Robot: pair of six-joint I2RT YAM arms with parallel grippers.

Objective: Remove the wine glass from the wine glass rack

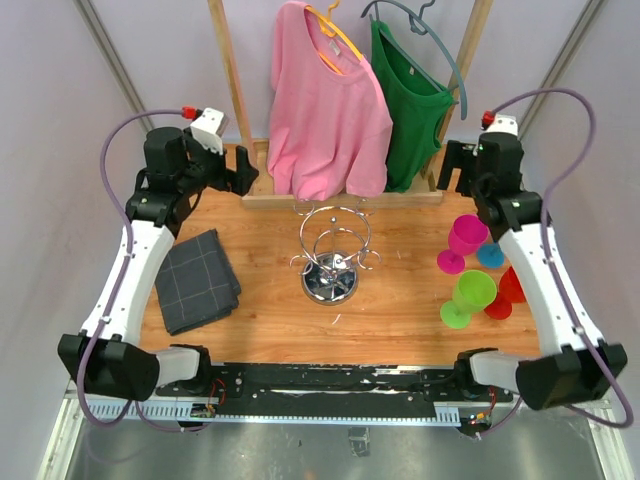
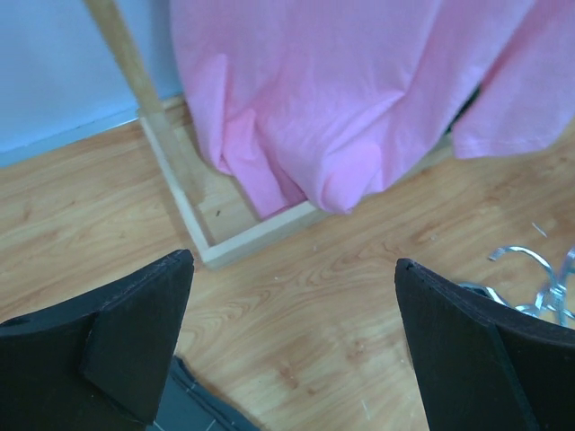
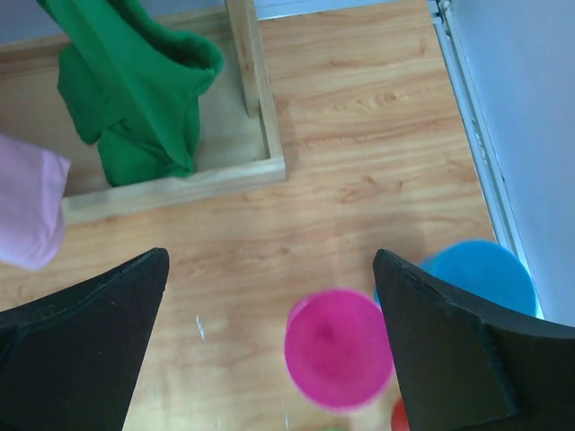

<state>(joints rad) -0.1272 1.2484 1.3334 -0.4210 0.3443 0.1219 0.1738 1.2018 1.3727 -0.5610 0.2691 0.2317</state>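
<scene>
Chrome rack [image 1: 335, 258] looks bare, both sets of jaws wide and empty; risk: you swing the right arm [image 1: 535, 265] low and topple the pink glass [image 1: 467, 235] beside it.

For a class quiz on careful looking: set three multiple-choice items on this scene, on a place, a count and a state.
1. Where do the wine glasses stand? A under the pink shirt; B on the table by the right arm; C on the grey cloth.
2. How many wine glasses are there? A two; B three; C four.
3. How are the left gripper and right gripper? A both open, empty; B both shut; C each shut on a glass.
1 B: the top view shows them there. 2 C: magenta, blue, green, red. 3 A: fingers wide apart, nothing between.
</scene>
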